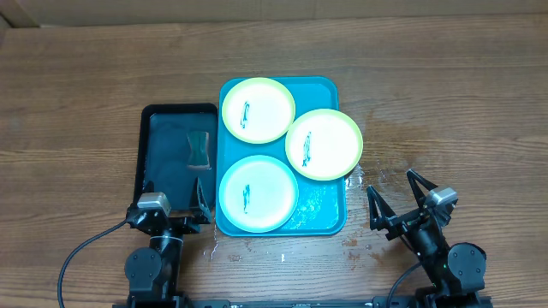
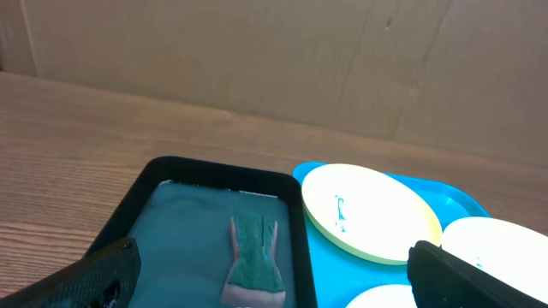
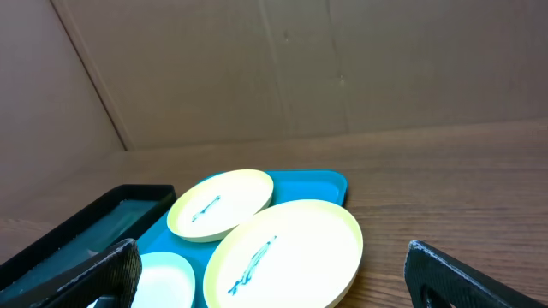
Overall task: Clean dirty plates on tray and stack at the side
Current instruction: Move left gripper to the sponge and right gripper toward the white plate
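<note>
1. Table: wood grain. A patchy sheen right of the tray may be water; you cannot confirm it from overhead.
2. Tray: glossy turquoise with rounded corners, mid-table. The plates hide most of its floor.
3. Black tray: just beside the tray's left rim, its near end covered by the left gripper.
4. Plates: all on the tray, each with a teal smear.
   - Yellow-green plate
   - Yellow-green plate, overhanging the right rim
   - Light blue plate
5. Left gripper and right gripper: fingers spread wide, holding nothing.
6. Sponge: lies in the black tray.
</note>
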